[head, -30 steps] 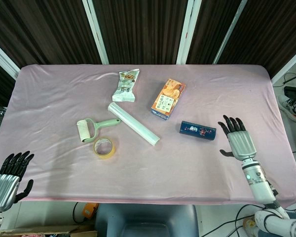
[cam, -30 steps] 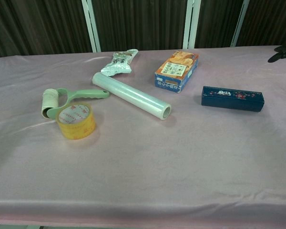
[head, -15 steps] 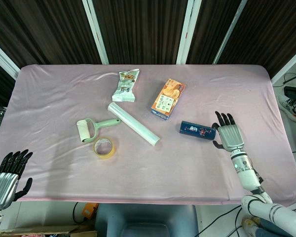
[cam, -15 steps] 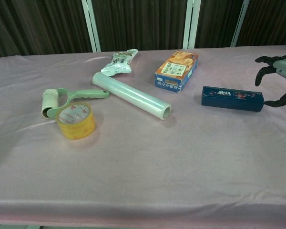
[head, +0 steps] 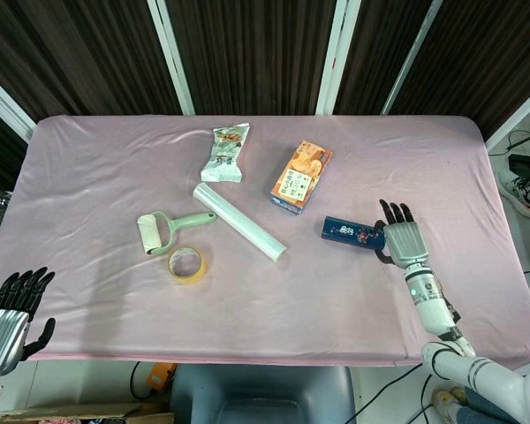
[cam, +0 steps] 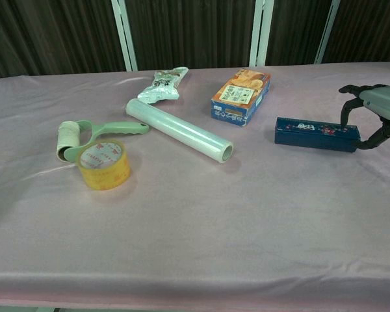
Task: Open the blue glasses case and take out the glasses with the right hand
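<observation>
I'm seeing the closed dark-blue rectangular glasses case (head: 354,233) lying just beside my right hand (head: 404,242), fingers curled over its right end.

Your right robot hand (cam: 372,112) is at the right end of the closed blue glasses case (cam: 317,134), fingers curled over it, thumb low. Orange snack box (cam: 242,95) lies behind the case, left.

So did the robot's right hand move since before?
Yes. The right hand has slid left across the table toward the blue glasses case. Earlier there was a clear gap between them; now its fingers sit right at the case's right end.
</observation>
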`<state>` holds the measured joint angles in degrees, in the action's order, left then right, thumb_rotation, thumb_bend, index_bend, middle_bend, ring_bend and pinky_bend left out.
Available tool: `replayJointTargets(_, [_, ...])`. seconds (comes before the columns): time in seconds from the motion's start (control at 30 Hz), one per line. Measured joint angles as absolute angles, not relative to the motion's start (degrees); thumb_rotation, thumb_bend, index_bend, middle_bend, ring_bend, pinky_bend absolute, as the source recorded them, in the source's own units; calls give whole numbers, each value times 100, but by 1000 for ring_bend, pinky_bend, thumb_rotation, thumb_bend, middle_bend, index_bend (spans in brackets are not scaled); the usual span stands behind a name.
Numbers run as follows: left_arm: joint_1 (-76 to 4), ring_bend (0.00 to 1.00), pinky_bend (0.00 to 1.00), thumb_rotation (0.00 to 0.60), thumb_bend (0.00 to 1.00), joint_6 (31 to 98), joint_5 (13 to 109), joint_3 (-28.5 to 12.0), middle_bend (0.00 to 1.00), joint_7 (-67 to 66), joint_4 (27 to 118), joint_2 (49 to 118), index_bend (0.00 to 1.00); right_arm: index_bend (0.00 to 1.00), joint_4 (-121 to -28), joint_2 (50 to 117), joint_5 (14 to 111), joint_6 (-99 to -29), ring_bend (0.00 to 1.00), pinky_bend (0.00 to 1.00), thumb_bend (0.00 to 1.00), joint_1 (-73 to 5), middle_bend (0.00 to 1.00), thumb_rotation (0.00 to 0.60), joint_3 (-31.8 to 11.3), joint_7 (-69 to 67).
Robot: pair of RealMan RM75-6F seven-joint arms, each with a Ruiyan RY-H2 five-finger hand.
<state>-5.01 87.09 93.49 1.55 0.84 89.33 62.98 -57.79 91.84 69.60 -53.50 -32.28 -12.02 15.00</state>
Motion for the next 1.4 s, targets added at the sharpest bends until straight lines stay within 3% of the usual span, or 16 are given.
replayJointTargets(0.33, [-493,23,42,600,429,8728,9357,155,39,85,8923,6301,0,562,-5751,9213,6811,-5287,0,0,484,-3276,29,600,-1165,1632])
replayJointTargets(0.7, [-484,23,42,600,429,8747,9373,160,39,93,8914,6304,0,604,-5780,9151,6728,-5350,0,0,664,-3282,46,600,-1164,1678])
replayJointTargets(1.07, [-504,24,43,600,428,8674,9339,155,39,-38,8935,6334,0,614,-5553,9177,6283,-5147,0,0,703,-3538,51,600,-1408,2054])
replayJointTargets(1.13, [-512,25,43,600,429,8649,9315,149,39,-79,8950,6343,0,598,-5383,9239,6092,-5049,0,0,703,-3651,51,600,-1526,2152])
replayJointTargets(1.23, [-525,25,43,600,429,8608,9258,128,40,-147,8969,6357,0,492,-5024,9365,5699,-4863,0,0,695,-3870,53,600,-1753,2343])
replayJointTargets(1.3, [-539,25,43,600,429,8563,9221,116,40,-183,8980,6366,0,387,-4777,9447,5414,-4723,0,0,618,-4016,47,600,-1892,2504])
replayJointTargets(1.4, [-565,26,43,600,429,8503,9176,102,40,-215,8996,6372,0,329,-4581,9527,5086,-4526,0,0,521,-4207,33,600,-2073,2688])
